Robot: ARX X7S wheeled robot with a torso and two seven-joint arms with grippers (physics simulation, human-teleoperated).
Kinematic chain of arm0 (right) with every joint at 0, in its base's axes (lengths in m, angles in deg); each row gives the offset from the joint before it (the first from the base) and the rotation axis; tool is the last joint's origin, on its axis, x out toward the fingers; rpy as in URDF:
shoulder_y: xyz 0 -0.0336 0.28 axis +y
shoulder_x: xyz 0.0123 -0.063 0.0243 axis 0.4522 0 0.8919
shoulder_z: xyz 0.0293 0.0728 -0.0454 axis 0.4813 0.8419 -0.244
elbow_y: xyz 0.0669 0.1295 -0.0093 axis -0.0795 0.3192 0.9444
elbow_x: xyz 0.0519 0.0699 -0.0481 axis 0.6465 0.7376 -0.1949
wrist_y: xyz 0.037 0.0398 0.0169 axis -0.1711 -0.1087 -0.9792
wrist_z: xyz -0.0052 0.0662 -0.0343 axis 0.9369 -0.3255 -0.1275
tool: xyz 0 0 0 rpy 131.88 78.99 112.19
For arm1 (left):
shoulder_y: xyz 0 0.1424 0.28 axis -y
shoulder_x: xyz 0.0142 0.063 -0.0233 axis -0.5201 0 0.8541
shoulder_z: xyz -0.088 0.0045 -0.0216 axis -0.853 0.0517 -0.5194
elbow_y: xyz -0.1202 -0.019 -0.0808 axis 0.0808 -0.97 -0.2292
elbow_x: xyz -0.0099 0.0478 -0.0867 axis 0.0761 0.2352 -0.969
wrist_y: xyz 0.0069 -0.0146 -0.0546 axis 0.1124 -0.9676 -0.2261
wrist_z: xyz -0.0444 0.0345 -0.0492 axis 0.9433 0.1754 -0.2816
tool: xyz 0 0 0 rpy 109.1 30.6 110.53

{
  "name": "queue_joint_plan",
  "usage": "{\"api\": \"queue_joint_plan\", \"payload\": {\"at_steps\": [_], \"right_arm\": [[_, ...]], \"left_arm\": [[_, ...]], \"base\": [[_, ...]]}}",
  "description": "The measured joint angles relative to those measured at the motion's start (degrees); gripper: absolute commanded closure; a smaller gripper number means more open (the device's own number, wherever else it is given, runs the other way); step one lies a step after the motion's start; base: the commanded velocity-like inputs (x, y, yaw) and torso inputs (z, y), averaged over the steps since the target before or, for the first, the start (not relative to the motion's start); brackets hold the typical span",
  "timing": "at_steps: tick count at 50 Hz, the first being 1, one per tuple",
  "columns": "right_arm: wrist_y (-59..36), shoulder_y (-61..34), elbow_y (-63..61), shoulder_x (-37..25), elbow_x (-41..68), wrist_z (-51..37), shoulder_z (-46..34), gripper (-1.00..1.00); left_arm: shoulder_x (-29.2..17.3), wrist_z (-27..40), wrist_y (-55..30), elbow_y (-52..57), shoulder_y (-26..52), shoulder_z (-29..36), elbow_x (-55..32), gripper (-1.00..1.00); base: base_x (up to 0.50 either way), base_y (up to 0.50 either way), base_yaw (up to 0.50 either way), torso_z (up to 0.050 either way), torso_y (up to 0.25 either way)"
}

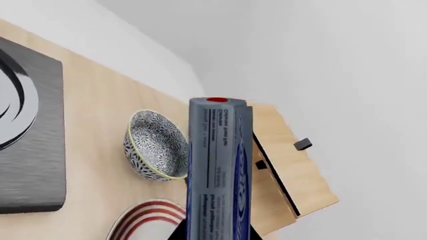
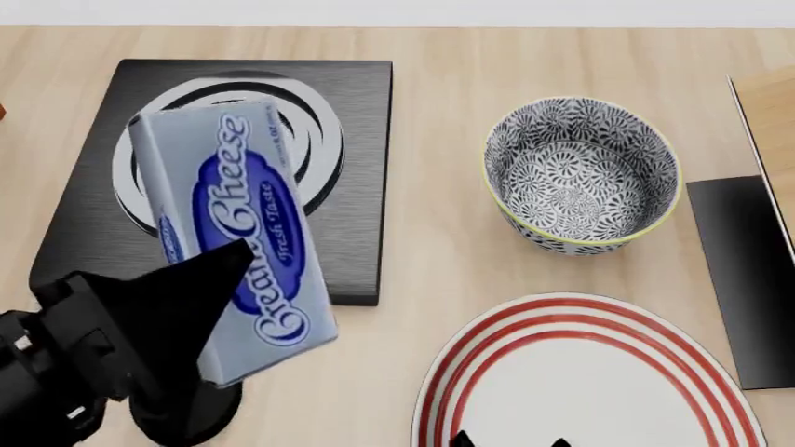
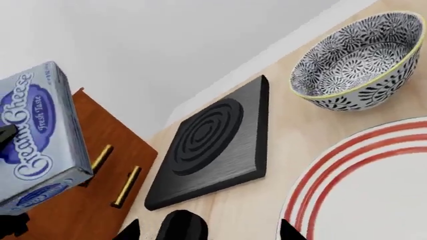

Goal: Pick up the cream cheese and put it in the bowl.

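Observation:
The cream cheese (image 2: 236, 214), a silver-grey box with a blue oval logo, hangs tilted above the table with my left gripper (image 2: 230, 279) shut on its lower end. The left wrist view shows the cream cheese (image 1: 217, 170) edge-on between the dark jaws, its red spot at the far end, and the bowl (image 1: 157, 145) just beside and below it. The bowl (image 2: 582, 175), black-and-white floral with a yellow-green rim, stands empty to the right of the box. My right gripper (image 2: 509, 441) sits open at the near edge over the plate. The right wrist view shows the cream cheese (image 3: 37, 140) and bowl (image 3: 360, 65).
A black stove plate (image 2: 354, 140) with ring marks lies under the lifted box. A white plate with red rings (image 2: 584, 382) sits in front of the bowl. A dark panel (image 2: 746, 270) and wooden edge are at the right. A brown cabinet with gold handles (image 3: 100, 185) stands beyond the table.

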Motion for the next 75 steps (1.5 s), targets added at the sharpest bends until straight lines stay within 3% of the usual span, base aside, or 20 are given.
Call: {"api": "queue_joint_plan", "payload": {"at_steps": [19, 31, 75], "right_arm": [[1.1, 1.6, 6.9, -3.9, 26.4, 15.7, 2.2, -1.0], [-0.3, 1.8, 9.6, -5.3, 36.1, 22.8, 2.3, -1.0], [-2.5, -9.7, 15.6, -5.1, 42.8, 22.8, -6.1, -1.0]], "left_arm": [[3.1, -5.8, 2.0, -3.7, -2.3, -0.3, -0.7, 1.0], [5.2, -9.5, 2.7, -4.1, -3.7, -0.2, -0.6, 1.0], [7.6, -13.2, 1.8, -5.7, -5.3, 2.3, -1.1, 1.0]], "base": [[0.0, 0.0, 0.0, 0.0, 0.0], [0.0, 0.0, 0.0, 0.0, 0.0], [0.0, 0.0, 0.0, 0.0, 0.0]]}}
